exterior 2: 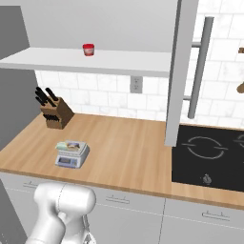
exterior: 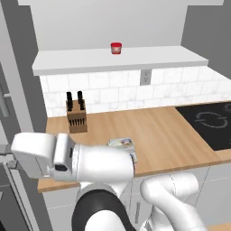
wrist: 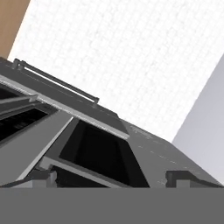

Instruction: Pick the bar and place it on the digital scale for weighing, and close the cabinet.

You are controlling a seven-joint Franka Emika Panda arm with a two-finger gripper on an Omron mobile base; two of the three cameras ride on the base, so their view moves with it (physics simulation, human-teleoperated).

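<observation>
White arm (exterior: 97, 164) in front, bar (exterior 2: 71, 145) atop digital scale (exterior 2: 71, 155), gripper elsewhere

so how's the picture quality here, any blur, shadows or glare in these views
Left base view: soft and slightly blurred, the brown knife block casting only a faint shadow. Right base view: flat even light, no glare on the black glass cooktop. Hand view: tilted, grainy, dark panels.
</observation>
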